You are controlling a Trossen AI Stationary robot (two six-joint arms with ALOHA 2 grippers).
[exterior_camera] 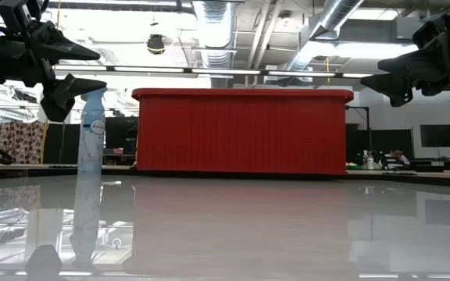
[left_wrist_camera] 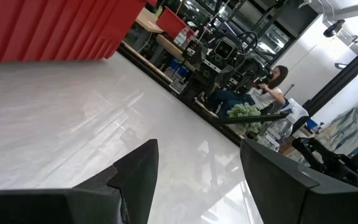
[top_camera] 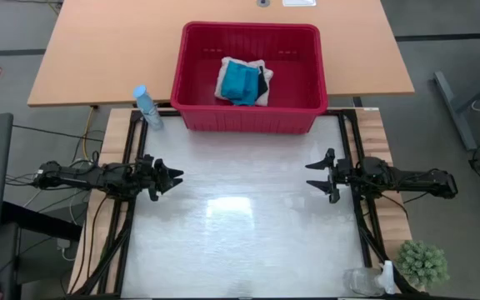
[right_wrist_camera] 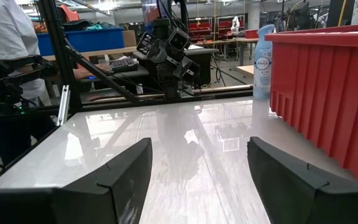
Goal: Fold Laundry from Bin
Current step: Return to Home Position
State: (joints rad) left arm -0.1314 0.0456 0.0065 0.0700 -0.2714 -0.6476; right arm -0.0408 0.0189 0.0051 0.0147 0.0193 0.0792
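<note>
**Both pincers released and empty; laundry lying in the bin.**
You are holding the left gripper and the right gripper with fingers spread, grasping nothing, facing each other over the table. Beyond the gap between them, well apart from both, the bin is carrying the laundry: teal on top, dark beside it, white beneath. You are dealing with soft, light, limp cloth. If regrasping, you are probably best pinching a folded edge through all layers, since one layer would likely unfold.

The bin is red, its laundry teal, white and black.
</note>
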